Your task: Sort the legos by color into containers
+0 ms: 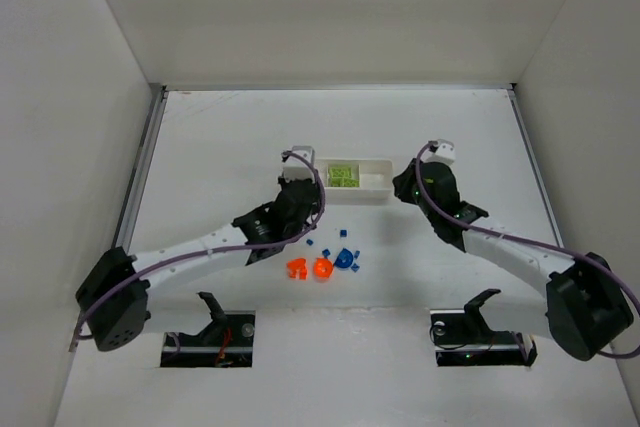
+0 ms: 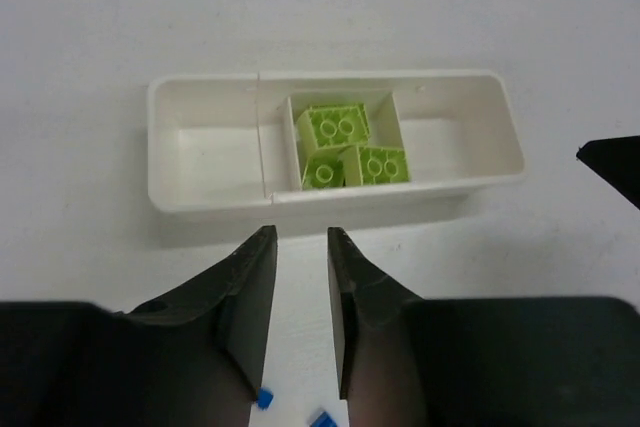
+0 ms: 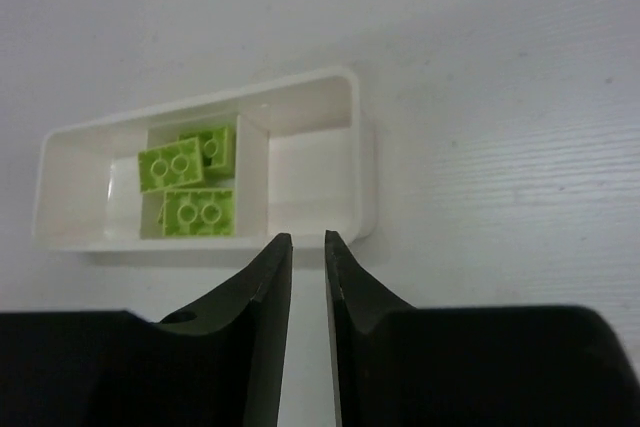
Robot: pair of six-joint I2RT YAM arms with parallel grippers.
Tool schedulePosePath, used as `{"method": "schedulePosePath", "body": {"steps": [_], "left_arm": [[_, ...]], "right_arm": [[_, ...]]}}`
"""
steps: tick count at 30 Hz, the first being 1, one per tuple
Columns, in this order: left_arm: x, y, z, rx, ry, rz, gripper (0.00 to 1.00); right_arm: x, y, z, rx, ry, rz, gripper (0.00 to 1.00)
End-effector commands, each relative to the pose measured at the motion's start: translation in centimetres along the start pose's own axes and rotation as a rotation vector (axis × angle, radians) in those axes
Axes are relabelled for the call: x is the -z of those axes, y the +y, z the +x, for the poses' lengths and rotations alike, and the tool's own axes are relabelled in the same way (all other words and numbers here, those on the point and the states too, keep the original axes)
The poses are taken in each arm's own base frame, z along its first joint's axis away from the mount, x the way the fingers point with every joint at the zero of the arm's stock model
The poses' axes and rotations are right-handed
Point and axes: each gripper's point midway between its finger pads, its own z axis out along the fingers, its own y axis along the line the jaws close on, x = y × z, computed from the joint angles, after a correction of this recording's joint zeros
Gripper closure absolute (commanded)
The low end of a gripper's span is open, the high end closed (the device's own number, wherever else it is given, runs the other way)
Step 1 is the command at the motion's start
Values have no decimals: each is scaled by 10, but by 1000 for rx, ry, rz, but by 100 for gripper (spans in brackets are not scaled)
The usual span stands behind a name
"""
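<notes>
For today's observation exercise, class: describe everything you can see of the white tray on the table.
The white tray is a long, shallow rectangle with rounded corners, and it looks like glossy plastic. Thin walls split it into three square compartments. It lies flat, open side up, on the white table. The middle compartment holds three lime green lego bricks, jumbled, with their studs showing. Both end compartments are bare. Nothing grips the tray.

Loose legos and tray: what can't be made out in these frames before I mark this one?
- Top external: blue legos too small to count or shape.
- Top external: tray left end hidden by left arm.
- Left wrist: blue legos cut off by bottom edge and fingers.
- Both wrist views: orange legos out of frame.
</notes>
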Motion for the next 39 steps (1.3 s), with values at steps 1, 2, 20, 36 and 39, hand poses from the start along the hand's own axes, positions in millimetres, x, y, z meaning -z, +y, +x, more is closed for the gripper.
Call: {"method": "schedulePosePath", "body": {"steps": [1,2,20,36,39], "left_arm": [[27,36,44,-14,114,-79,77],[33,43,54,-10,135,-93,77],[108,69,152,167,374,-54,53],[99,62,159,141,342,-36,53],[100,61,162,128,351,-31,53]], "right_arm": [[11,45,9,54,5,-119,77],[16,54,19,68,25,-145,77],[129,120,190,239,462,-376,50],[105,133,213,217,495,-333,55],[102,131,216,210,504,-320,59]]}}
